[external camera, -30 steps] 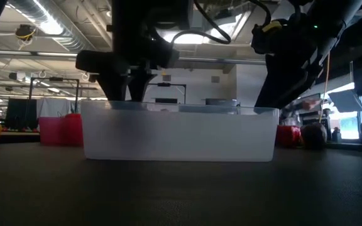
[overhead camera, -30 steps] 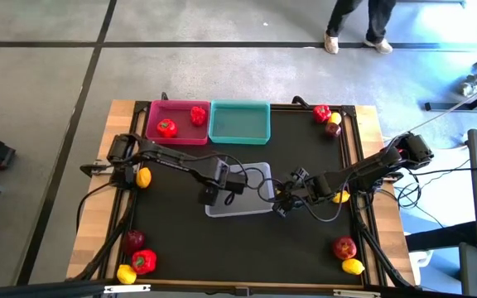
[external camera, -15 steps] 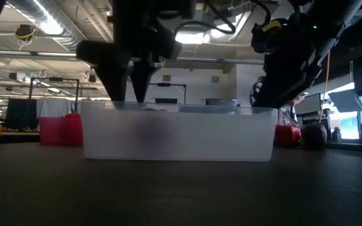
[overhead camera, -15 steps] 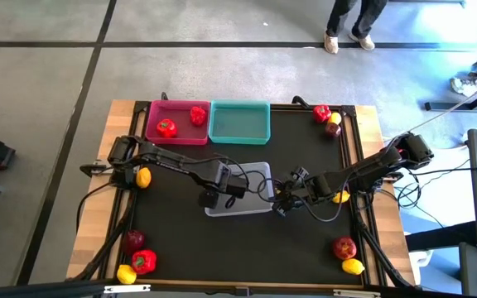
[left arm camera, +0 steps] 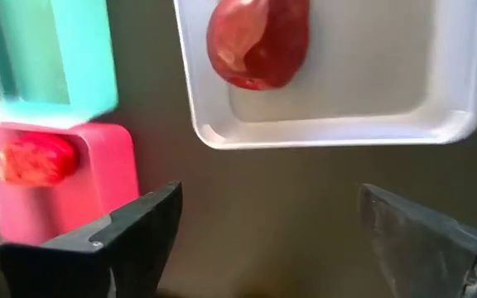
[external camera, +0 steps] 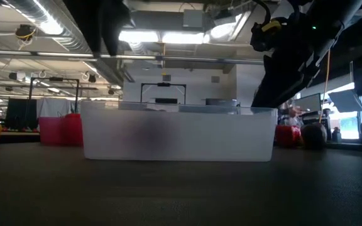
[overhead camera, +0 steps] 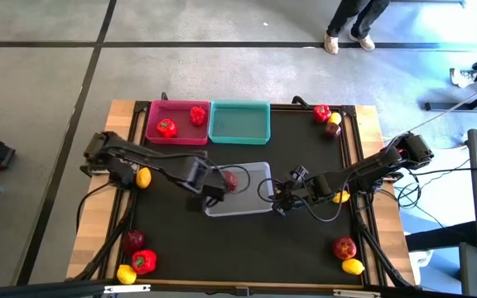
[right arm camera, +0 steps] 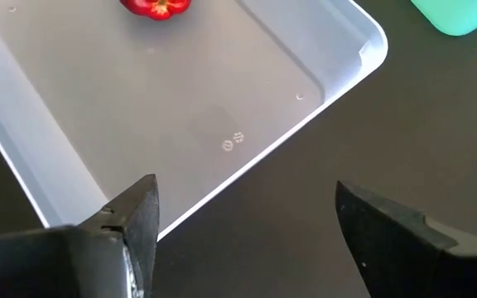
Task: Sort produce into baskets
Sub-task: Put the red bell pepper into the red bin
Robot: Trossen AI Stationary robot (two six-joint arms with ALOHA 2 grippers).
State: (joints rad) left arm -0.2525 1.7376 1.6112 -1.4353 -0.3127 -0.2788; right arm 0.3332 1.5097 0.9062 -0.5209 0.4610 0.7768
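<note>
A dark red apple (overhead camera: 230, 180) lies on the floor of the translucent grey-white basket (overhead camera: 251, 205) at the table's middle; it also shows in the left wrist view (left arm camera: 259, 41). My left gripper (overhead camera: 212, 189) (left arm camera: 263, 223) is open and empty, above the basket's left edge. My right gripper (overhead camera: 279, 205) (right arm camera: 247, 223) is open and empty at the basket's right edge. The pink basket (overhead camera: 177, 136) holds two red peppers (overhead camera: 166, 127). The teal basket (overhead camera: 239, 122) has nothing in it.
A lemon (overhead camera: 143, 176) lies at the left. An apple, pepper and lemon (overhead camera: 135, 257) lie at the near left corner. A pepper, lemon and apple (overhead camera: 328, 120) lie at the far right. A lemon (overhead camera: 339, 196), apple (overhead camera: 344, 247) and lemon (overhead camera: 353, 266) lie at the right.
My left gripper has risen out of the grey-white basket and drawn back toward the table's left edge. The apple now shows lying in the basket where the gripper stood. My right gripper has kept still.
</note>
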